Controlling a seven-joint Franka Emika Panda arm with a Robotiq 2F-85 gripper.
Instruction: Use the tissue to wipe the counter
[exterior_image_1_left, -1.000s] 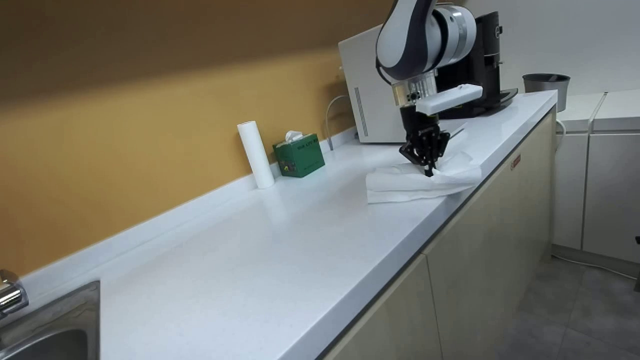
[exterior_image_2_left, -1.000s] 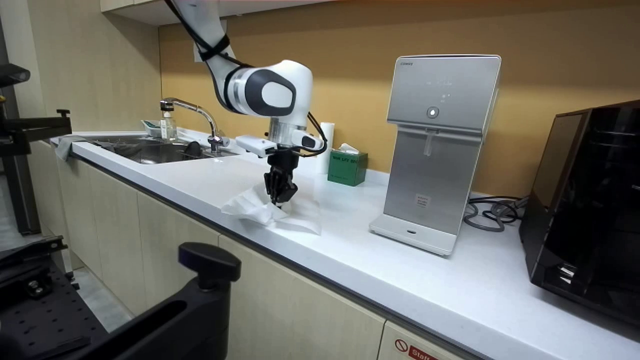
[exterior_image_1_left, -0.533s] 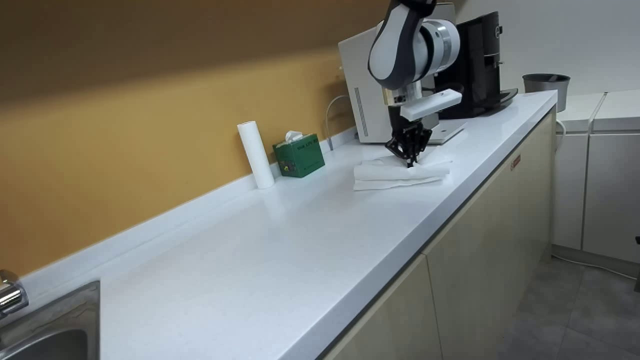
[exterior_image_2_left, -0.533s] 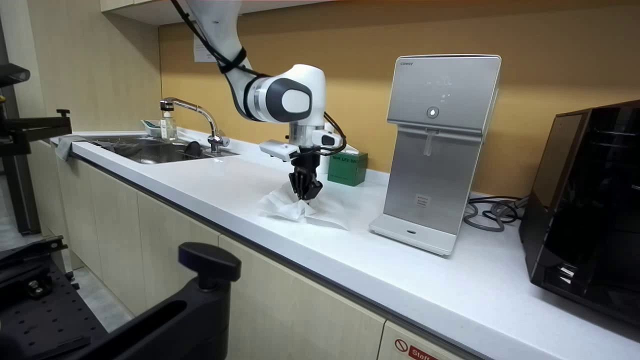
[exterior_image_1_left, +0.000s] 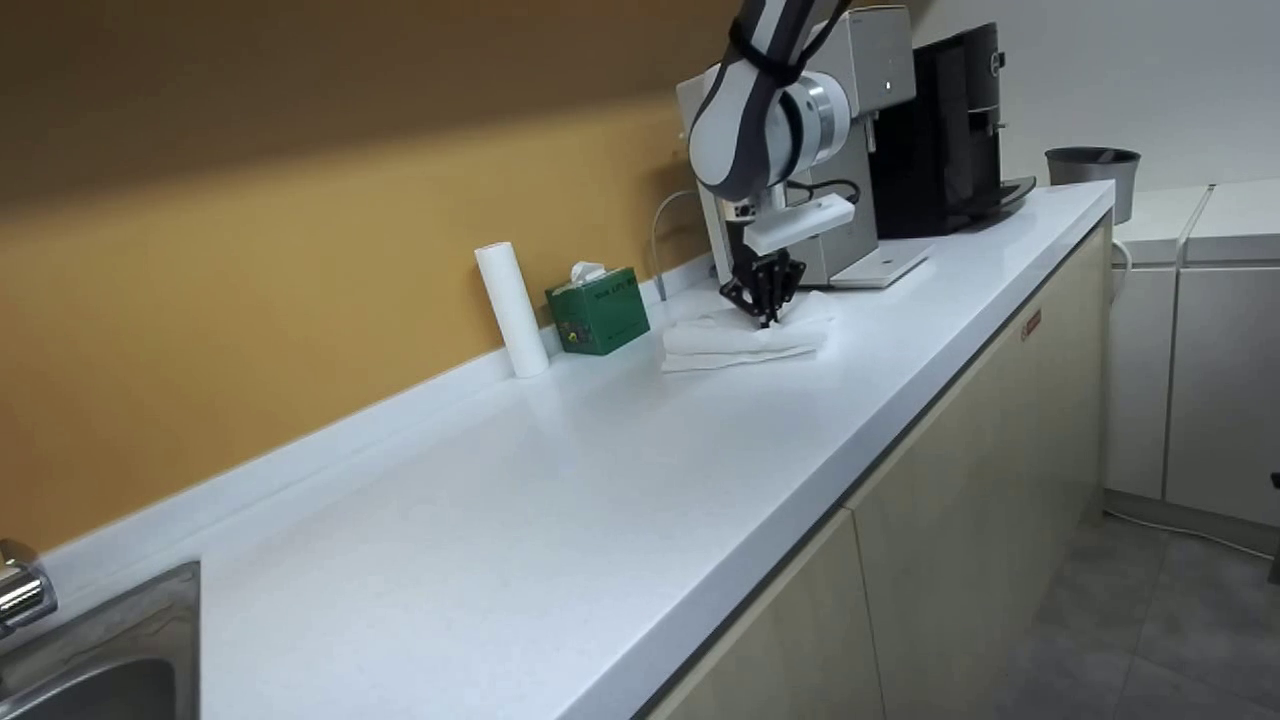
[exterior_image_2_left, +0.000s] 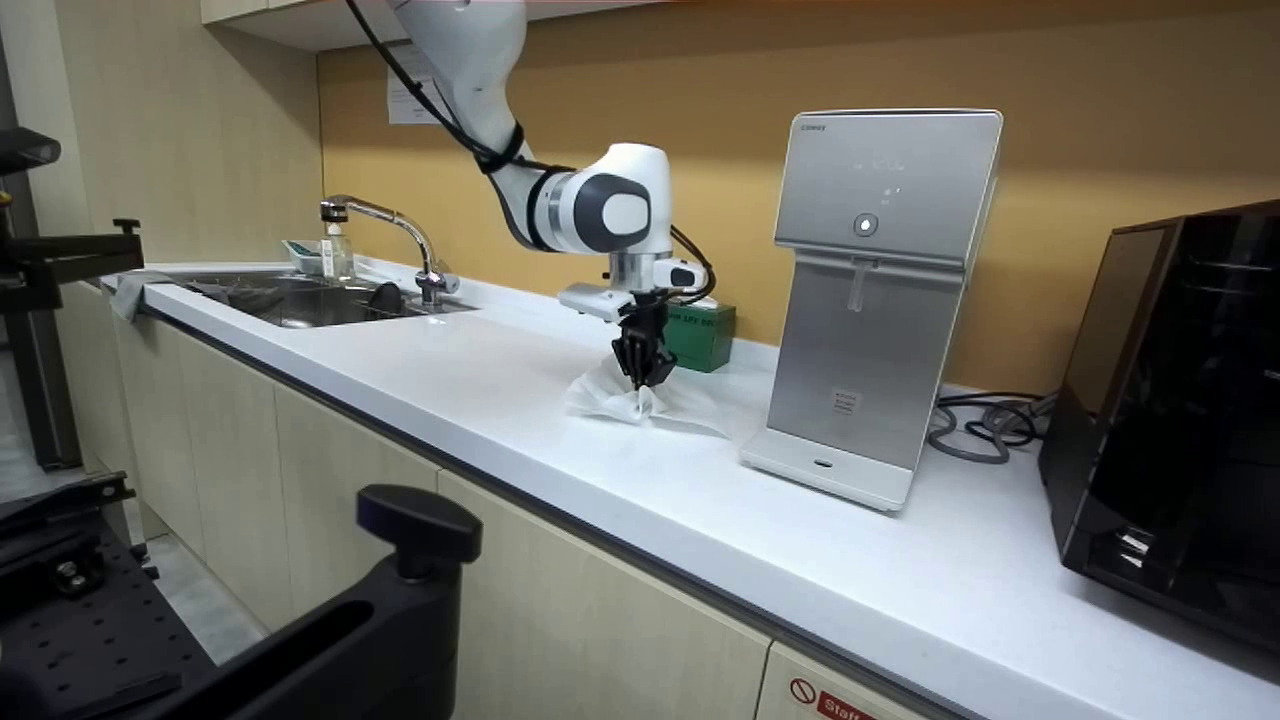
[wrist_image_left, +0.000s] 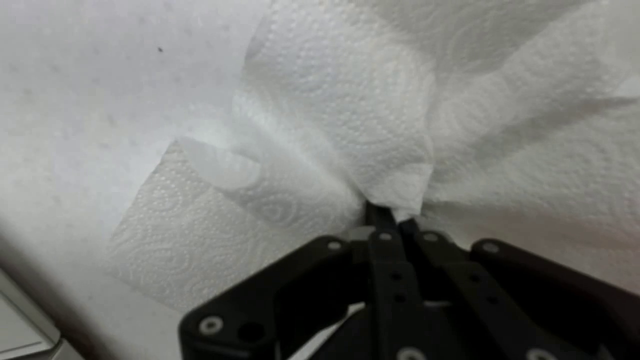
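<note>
Pinching between black fingers (wrist_image_left: 386, 250) a fold of white tissue (exterior_image_1_left: 745, 343) spread on the counter (exterior_image_1_left: 520, 480) near a green box (exterior_image_1_left: 605, 318) and silver dispenser (exterior_image_2_left: 870, 330). Could tear or slip free if dragged hard by so small a pinch; might knock the box if swept wide.

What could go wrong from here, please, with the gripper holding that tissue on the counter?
The gripper pinches only a small bunched part of the tissue, so a hard drag might tear it or pull it free.
The green tissue box stands at the back of the counter, near the gripper; a wide stroke that way might knock it.
The tissue's edge lies close to the base of the silver dispenser and might catch on it.
</note>
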